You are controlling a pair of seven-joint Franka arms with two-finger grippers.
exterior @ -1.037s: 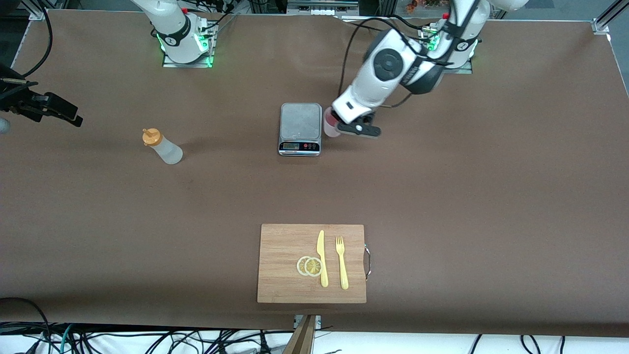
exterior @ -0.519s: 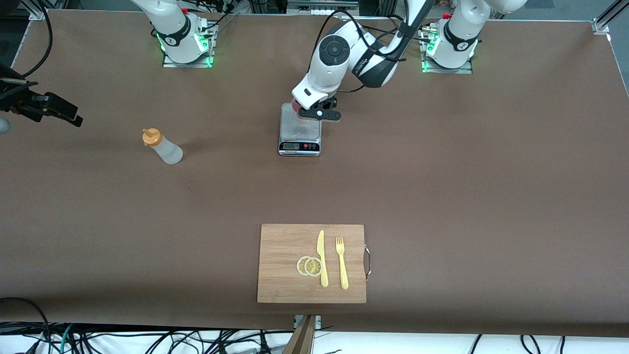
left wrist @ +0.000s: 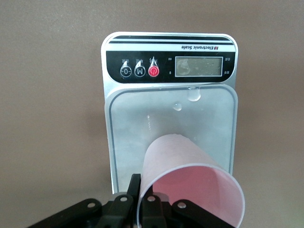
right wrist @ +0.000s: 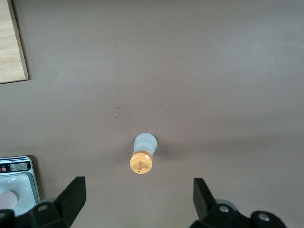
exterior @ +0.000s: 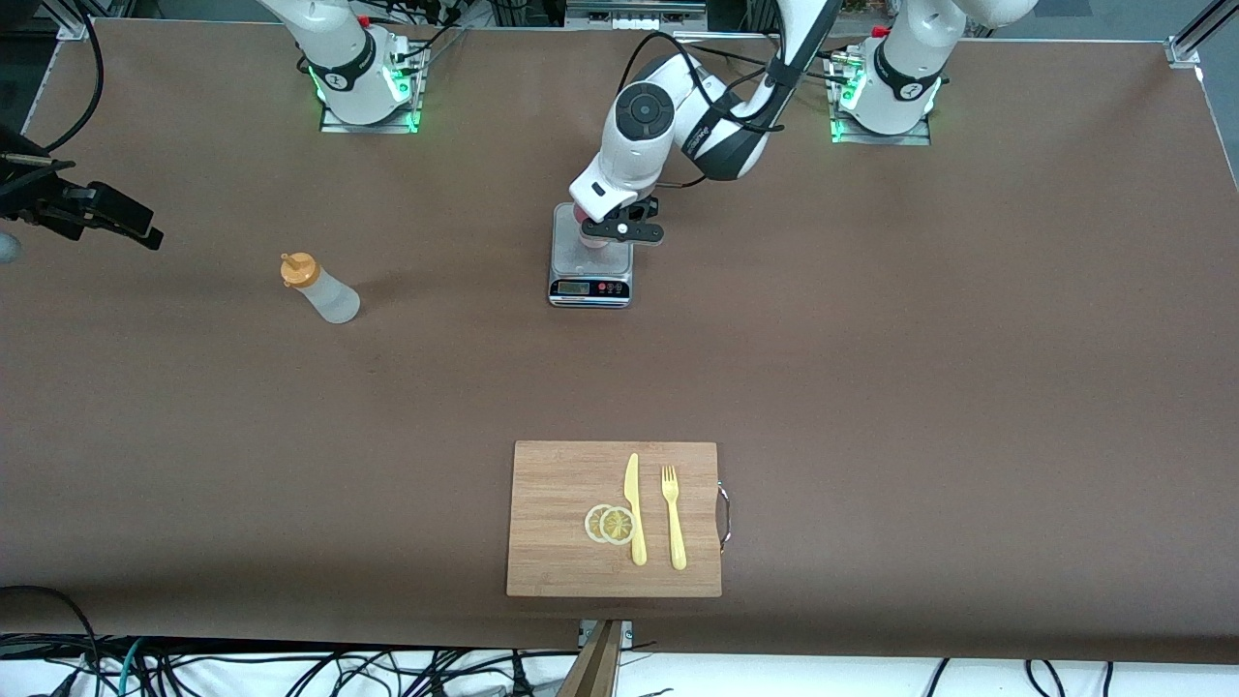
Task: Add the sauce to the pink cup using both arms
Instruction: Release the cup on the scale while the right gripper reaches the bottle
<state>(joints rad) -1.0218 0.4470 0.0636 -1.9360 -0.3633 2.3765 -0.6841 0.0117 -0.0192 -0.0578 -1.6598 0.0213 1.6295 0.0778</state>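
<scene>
Carried from beside the scale (exterior: pixel 590 254), the pink cup (left wrist: pixel 190 187) now hangs over its platform, clamped in the left tool (exterior: pixel 610 230); the right tool (right wrist: pixel 137 202) waits with fingers apart above the sauce (exterior: pixel 319 288).

Bare table (exterior: pixel 871 368) surrounds the upright sauce (exterior: pixel 319 288) all round.

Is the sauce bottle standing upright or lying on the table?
Upright: the sauce bottle stands on its base with the orange cap on top, untouched.
</scene>
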